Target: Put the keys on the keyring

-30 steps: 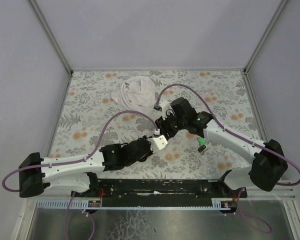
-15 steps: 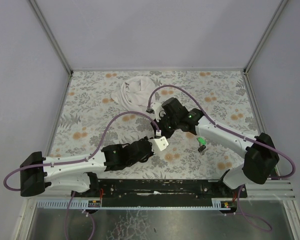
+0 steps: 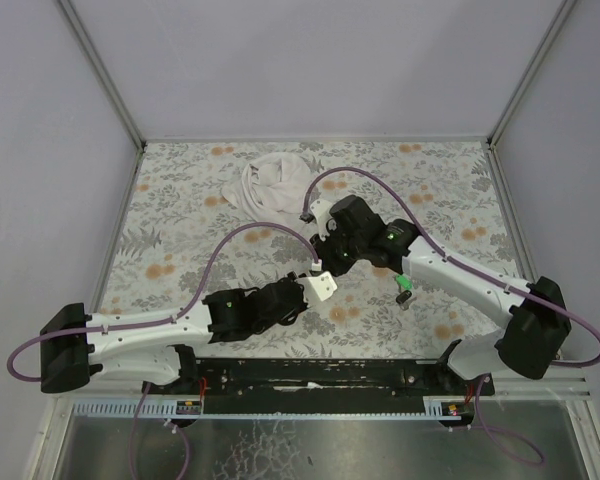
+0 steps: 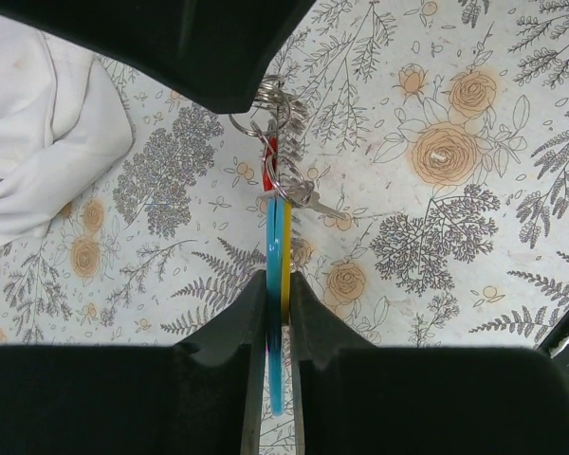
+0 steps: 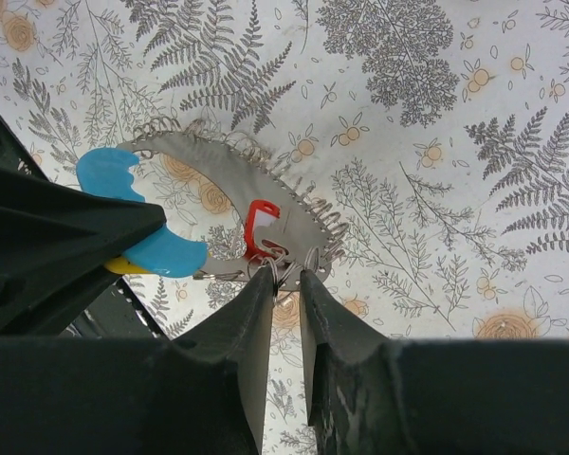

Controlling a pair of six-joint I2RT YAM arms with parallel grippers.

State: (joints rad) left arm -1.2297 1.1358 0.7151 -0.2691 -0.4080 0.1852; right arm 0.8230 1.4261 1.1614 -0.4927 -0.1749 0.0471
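My left gripper (image 4: 277, 280) is shut on a light-blue piece (image 4: 275, 237) with a yellow key head (image 4: 286, 248) pressed beside it, held above the table. The same blue piece (image 5: 161, 251) joins a grey crescent strap (image 5: 218, 180) edged with wire coils. A red key head (image 5: 263, 220) hangs at the thin metal keyring (image 5: 277, 268). My right gripper (image 5: 284, 277) is partly open at that ring. The ring loops (image 4: 277, 104) and a small metal key (image 4: 315, 200) show in the left wrist view. In the top view both grippers (image 3: 322, 270) meet mid-table. A green key (image 3: 404, 290) lies on the table to the right.
A crumpled white cloth (image 3: 275, 183) lies at the back of the floral table (image 3: 180, 220), also seen in the left wrist view (image 4: 38, 142). Metal frame posts (image 3: 105, 75) and grey walls border the table. Purple cables (image 3: 230, 240) arch over both arms.
The right arm shifted a little left and then back right, staying at the ring. The left gripper has held its place and its grip.
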